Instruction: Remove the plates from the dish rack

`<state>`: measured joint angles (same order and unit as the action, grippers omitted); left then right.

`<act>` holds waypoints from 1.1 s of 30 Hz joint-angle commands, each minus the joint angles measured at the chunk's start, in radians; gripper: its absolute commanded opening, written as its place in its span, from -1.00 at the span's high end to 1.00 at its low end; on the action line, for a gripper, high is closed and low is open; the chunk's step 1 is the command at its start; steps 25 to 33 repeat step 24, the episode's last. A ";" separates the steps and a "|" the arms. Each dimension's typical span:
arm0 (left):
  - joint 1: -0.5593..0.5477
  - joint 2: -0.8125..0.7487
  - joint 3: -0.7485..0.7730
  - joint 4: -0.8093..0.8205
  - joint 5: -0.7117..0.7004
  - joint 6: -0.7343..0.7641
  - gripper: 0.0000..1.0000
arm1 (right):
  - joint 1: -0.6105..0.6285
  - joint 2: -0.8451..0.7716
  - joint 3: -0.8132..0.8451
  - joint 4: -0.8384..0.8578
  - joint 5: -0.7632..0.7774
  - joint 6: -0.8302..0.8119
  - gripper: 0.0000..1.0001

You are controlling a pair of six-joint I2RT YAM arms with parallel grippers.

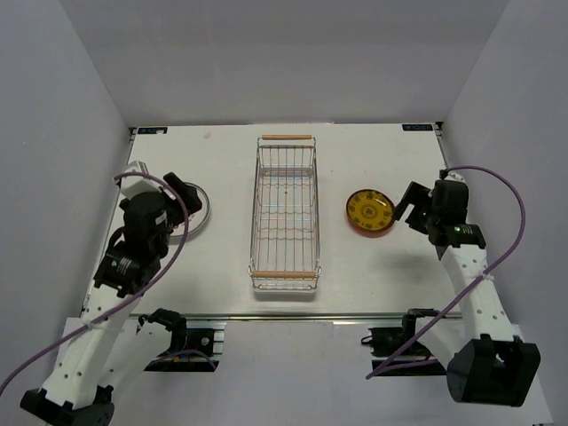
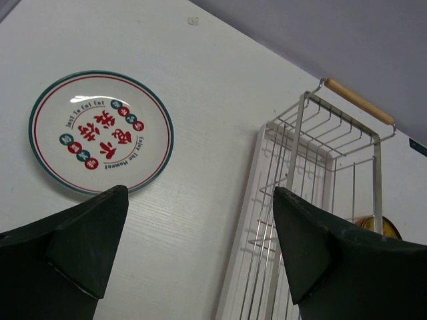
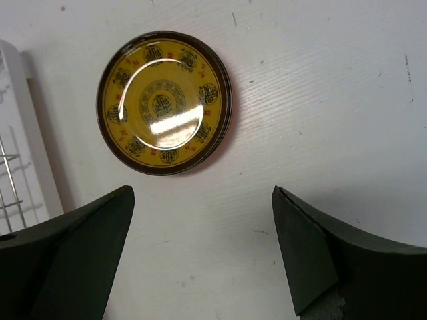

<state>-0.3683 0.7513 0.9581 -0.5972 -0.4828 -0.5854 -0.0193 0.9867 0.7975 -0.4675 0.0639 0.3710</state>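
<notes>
Bright, even overhead light; sharp frames.
The white table (image 1: 226, 177) was evenly lit with soft shadows; glare sat on the yellow plate (image 3: 163, 100); the near jaws looked dark, slightly blurred.

The dish rack (image 1: 257, 209) is thin silver metal wire, bright and shiny; its bar handle (image 2: 359, 101) is pale wood, smooth and matt; the white base (image 3: 30, 133) under the wire looks like smooth plastic. The white plate (image 2: 100, 133) has a glossy glaze, with a light patch shining near its green rim; the yellow plate (image 3: 163, 101) is glossier still, its centre mirroring the lamp, its dark rim also shiny. The tabletop (image 3: 320, 100) is white and matt, faintly grained, with small scuffs and specks; the jaws look like dark, matt plastic.
</notes>
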 commanded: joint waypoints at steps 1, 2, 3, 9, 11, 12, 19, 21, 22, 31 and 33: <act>-0.004 -0.043 -0.047 -0.021 0.046 -0.030 -0.96 | -0.001 -0.058 -0.035 0.030 0.027 0.017 -0.78; -0.004 -0.049 -0.053 -0.029 0.038 -0.045 -0.96 | -0.001 -0.065 -0.041 0.033 0.027 0.017 -0.78; -0.004 -0.056 -0.064 -0.041 0.032 -0.051 -0.96 | 0.001 -0.071 -0.044 0.035 0.033 0.025 -0.78; -0.004 -0.037 -0.082 -0.027 0.059 -0.051 -0.96 | 0.001 -0.129 -0.078 0.055 0.066 0.026 -0.78; -0.004 -0.029 -0.081 -0.030 0.061 -0.057 -0.96 | 0.001 -0.141 -0.089 0.055 0.082 0.029 -0.78; -0.004 -0.029 -0.082 -0.024 0.064 -0.054 -0.96 | 0.001 -0.146 -0.092 0.059 0.088 0.029 -0.78; -0.004 -0.044 -0.088 -0.016 0.072 -0.054 -0.96 | -0.002 -0.146 -0.100 0.075 0.093 0.025 -0.78; -0.004 -0.053 -0.094 -0.015 0.073 -0.056 -0.96 | -0.001 -0.149 -0.101 0.078 0.085 0.022 -0.78; -0.004 -0.056 -0.099 -0.013 0.072 -0.056 -0.96 | -0.001 -0.149 -0.103 0.078 0.083 0.022 -0.78; -0.014 -0.058 -0.102 -0.012 0.075 -0.056 -0.96 | 0.001 -0.149 -0.100 0.078 0.082 0.022 -0.79; -0.014 -0.058 -0.102 -0.012 0.075 -0.056 -0.96 | 0.001 -0.149 -0.100 0.078 0.082 0.022 -0.79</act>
